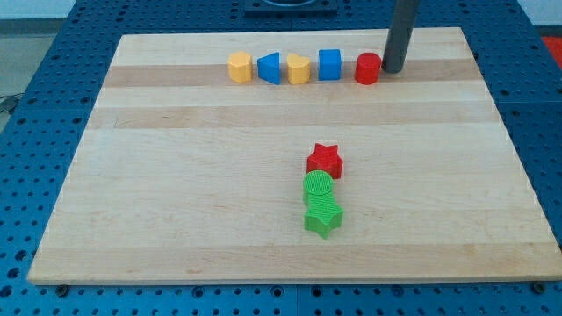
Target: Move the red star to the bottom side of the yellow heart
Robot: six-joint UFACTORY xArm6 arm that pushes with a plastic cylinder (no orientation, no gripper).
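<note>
The red star (325,161) lies a little right of the board's middle. The yellow heart (299,68) sits in a row of blocks near the view's top, well above the star and slightly to its left. My tip (392,69) rests on the board at the right end of that row, just right of a red cylinder (368,68) and close to touching it. The tip is far from the red star, up and to the right of it.
The top row holds, from left to right, a yellow hexagon (240,67), a blue triangle-like block (270,68), the yellow heart, a blue cube (329,64) and the red cylinder. A green cylinder (318,187) and a green star (323,216) sit directly below the red star, touching in a column.
</note>
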